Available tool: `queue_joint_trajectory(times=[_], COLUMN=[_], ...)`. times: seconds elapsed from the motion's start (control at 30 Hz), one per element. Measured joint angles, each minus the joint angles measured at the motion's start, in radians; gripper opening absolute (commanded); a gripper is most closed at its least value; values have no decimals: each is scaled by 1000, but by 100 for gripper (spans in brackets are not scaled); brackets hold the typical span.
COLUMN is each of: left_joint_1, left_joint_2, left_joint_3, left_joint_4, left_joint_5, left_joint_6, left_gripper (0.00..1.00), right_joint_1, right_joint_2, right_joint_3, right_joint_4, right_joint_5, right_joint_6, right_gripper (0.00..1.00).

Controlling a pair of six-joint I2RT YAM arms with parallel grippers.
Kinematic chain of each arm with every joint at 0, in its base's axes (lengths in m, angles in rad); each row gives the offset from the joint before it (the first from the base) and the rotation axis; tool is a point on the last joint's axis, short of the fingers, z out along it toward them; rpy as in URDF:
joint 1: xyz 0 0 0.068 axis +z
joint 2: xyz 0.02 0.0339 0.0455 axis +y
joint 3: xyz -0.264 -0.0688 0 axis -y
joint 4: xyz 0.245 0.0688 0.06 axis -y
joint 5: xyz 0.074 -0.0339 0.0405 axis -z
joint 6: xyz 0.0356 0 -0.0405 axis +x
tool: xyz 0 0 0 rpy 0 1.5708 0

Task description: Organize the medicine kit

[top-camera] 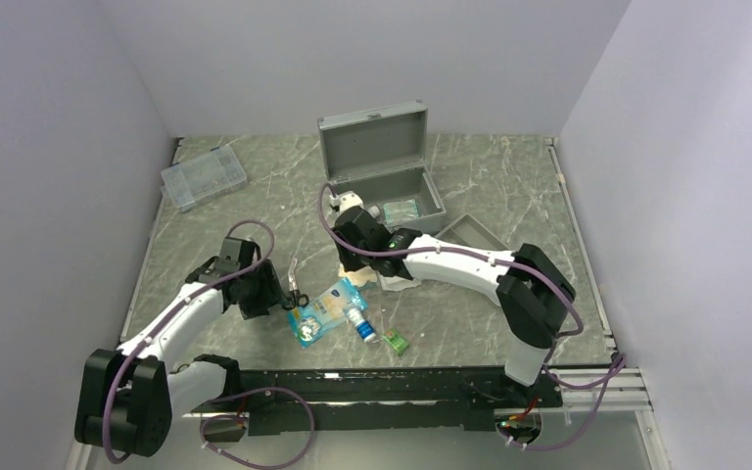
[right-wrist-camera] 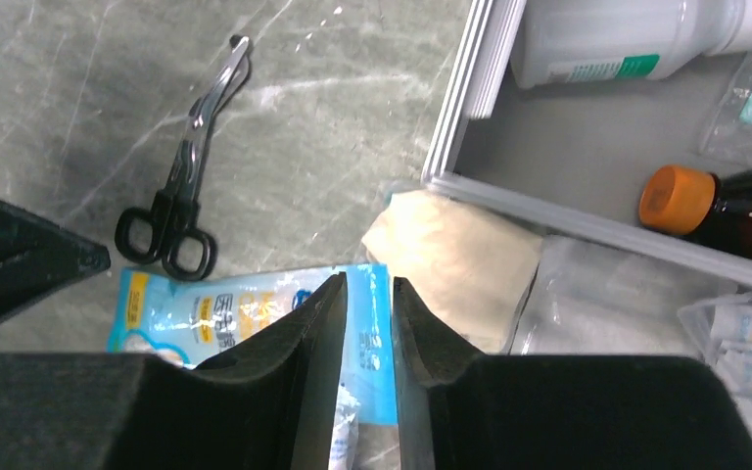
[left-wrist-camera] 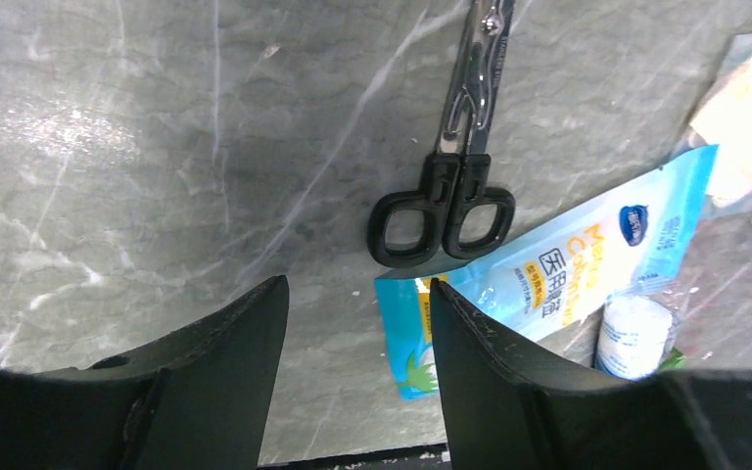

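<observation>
L end effector (left-wrist-camera: 357,299) apart, low by scissors (left-wrist-camera: 447,186) | R end effector (right-wrist-camera: 365,294) near-closed, empty, beside medicine kit (top-camera: 380,166)

Grey marble-look table (top-camera: 509,186), smooth with a faint sheen and pale veins. Matt silver-grey metal case (top-camera: 377,147), ribbed metal rim along its edge. Scissors (left-wrist-camera: 455,147) with shiny steel blades and glossy black plastic loop handles. At 4 o'clock of those handles, glossy blue plastic packet (left-wrist-camera: 568,274), crinkled, printed. White plastic bottle (right-wrist-camera: 636,34), smooth, with paper label. Dark brown glossy bottle (right-wrist-camera: 734,201) with matt orange plastic cap. Cream cloth-like pad (right-wrist-camera: 455,264) inside clear crinkly film. Clear hard plastic box (top-camera: 203,176) at 10 o'clock on the table. Matt black fingers (left-wrist-camera: 225,382), slightly dusty.
</observation>
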Motion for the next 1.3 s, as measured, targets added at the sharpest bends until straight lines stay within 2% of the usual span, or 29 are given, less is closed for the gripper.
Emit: queue_joint_trajectory(times=[0.3, 0.53, 0.83, 1.3], left_joint_1=[-19, -41, -90, -126], left_joint_2=[96, 192, 259, 333], left_joint_3=[75, 144, 150, 220], left_joint_4=[-36, -45, -48, -87], left_joint_5=[-73, -103, -112, -198], left_joint_6=[1, 20, 36, 53], left_gripper=[50, 47, 43, 41], right_joint_1=[49, 63, 71, 76], right_joint_2=[-134, -203, -221, -238], right_joint_3=[-124, -185, -212, -236], right_joint_4=[32, 51, 64, 71], right_joint_5=[-8, -9, -9, -9], right_joint_6=[23, 40, 51, 62], right_gripper=[28, 28, 28, 28])
